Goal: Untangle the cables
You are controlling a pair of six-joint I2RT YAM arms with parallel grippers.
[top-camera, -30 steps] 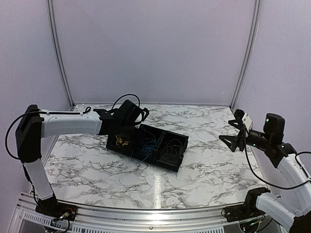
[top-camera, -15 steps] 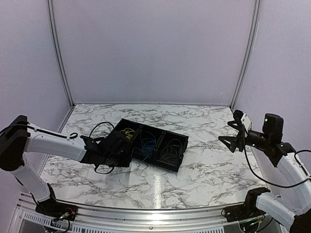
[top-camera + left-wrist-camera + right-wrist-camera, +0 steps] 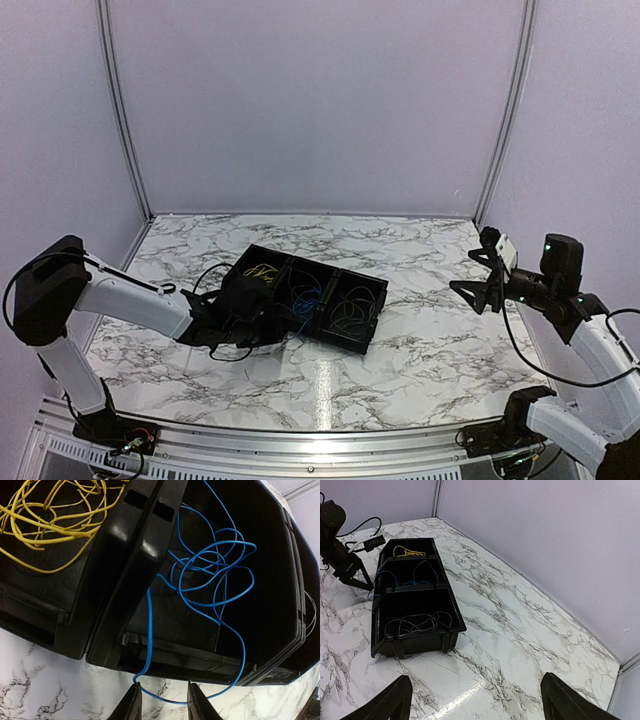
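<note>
the left arm reaches low across the marble table (image 3: 430, 350) from the left edge, a thick black lead looping off its wrist. the left gripper (image 3: 162, 705) sits at the near wall of the black tray (image 3: 372, 288), just outside it. its fingers (image 3: 131, 702) stand partly apart, not clamped, and a thin loop of wire crosses the gap between them.

the tray lies at an angle in the middle of the table and has three compartments in a row. the yellow cables (image 3: 50, 527) lie tangled in the leftmost compartment. the blue cables (image 3: 212, 570) are heaped in the middle one. one blue strand spills over the near wall onto the marble, and this is the loop between the left fingers. the rightmost compartment holds pale wires (image 3: 420, 622), loosely coiled; their exact colour is hard to tell.

the divider wall between the yellow and blue compartments fills much of the left wrist view and hides part of both heaps.

well apart to the right, the right gripper (image 3: 476, 680) hangs above the table with its fingers spread wide and nothing between them. plain lilac walls (image 3: 320, 100) close in the back and sides.
</note>
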